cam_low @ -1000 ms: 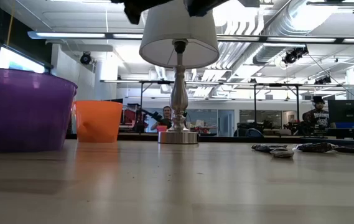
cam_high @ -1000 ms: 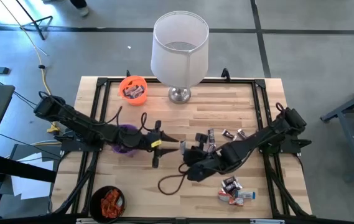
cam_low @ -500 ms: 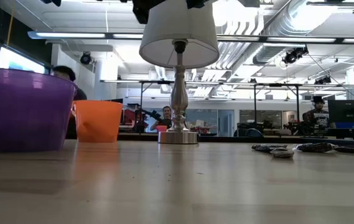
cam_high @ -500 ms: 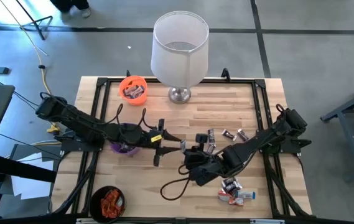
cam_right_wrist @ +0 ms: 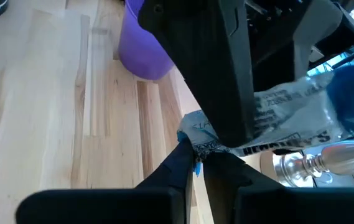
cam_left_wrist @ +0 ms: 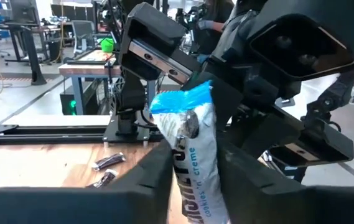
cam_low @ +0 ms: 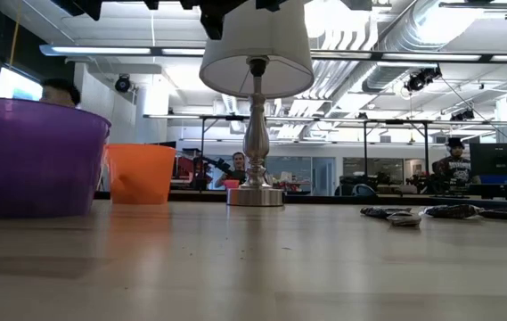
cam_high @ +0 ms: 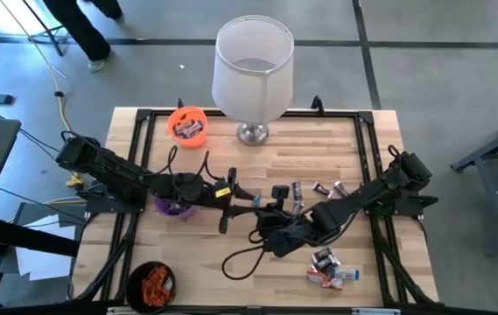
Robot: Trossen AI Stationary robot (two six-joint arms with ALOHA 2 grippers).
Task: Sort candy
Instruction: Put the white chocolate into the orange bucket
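A silver-white candy [cam_left_wrist: 189, 155] with a blue end is held by my right gripper over the middle of the table. My left gripper [cam_high: 247, 203] reaches in from the table's left, closing on the candy. My right gripper [cam_high: 264, 213] comes from the right and is shut on the candy's end. More wrapped candies [cam_high: 319, 188] lie on the table on the right, and others [cam_high: 329, 267] near the front right. The purple cup [cam_high: 171, 208] stands under my left arm. My left gripper [cam_left_wrist: 192, 146] is closing around the candy's middle part [cam_left_wrist: 192, 177] with its two fingers, level, from the table's left. The candy is lifted clear, and its blue end [cam_left_wrist: 183, 102] sticks out past the fingertips. My right gripper [cam_right_wrist: 198, 158] pinches the wrapper's crimped end [cam_right_wrist: 196, 142] between its fingertips, coming from the table's right. The wrapper [cam_right_wrist: 288, 115] runs on past the left gripper's finger [cam_right_wrist: 220, 68].
A lamp [cam_high: 253, 70] stands at the far middle edge. An orange cup [cam_high: 187, 122] with brown candies stands far left, and a black cup [cam_high: 153, 284] with orange-red candies at the near left corner. A dark cable loop [cam_high: 240, 261] lies near the front. A person walks beyond the table.
My left gripper has barely moved, still close to my right gripper. The two grippers still meet over the middle of the table. My right gripper has stayed about where it was.
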